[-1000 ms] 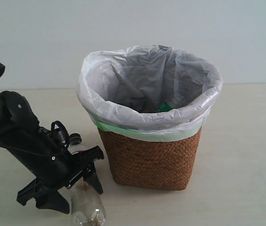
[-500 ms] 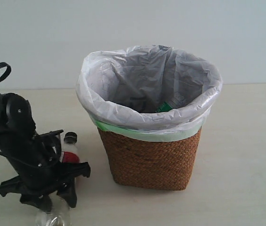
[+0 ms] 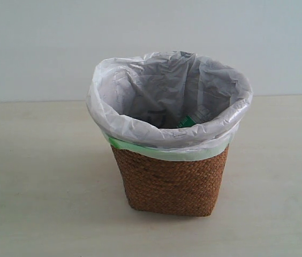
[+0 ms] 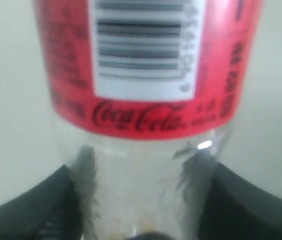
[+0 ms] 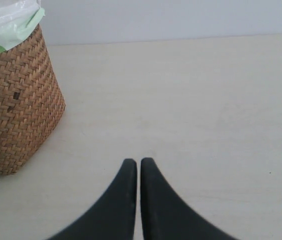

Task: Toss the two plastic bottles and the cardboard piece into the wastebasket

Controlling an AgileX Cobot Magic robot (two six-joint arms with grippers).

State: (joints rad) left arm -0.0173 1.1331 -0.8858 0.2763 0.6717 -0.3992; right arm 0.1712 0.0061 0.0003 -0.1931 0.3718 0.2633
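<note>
The left gripper (image 4: pixel 141 182) had its jaws closed partway on the clear body of the red-label bottle (image 4: pixel 146 75), just beside the label, so this bottle was not yet in the wastebasket (image 3: pixel 170 182). The wastebasket stood upright on the worktop (image 3: pixel 38 176). Deep in its white bag (image 3: pixel 140 85) a green and white scrap showed, probably the green-label bottle (image 3: pixel 186 122), already thrown in. The cardboard piece was not visible, perhaps inside too. The right gripper (image 5: pixel 139 167) had its jaws shut together, empty, near the wastebasket

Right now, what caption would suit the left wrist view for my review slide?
Left gripper clamped on the red-label bottle, barcode facing the lens.
</note>
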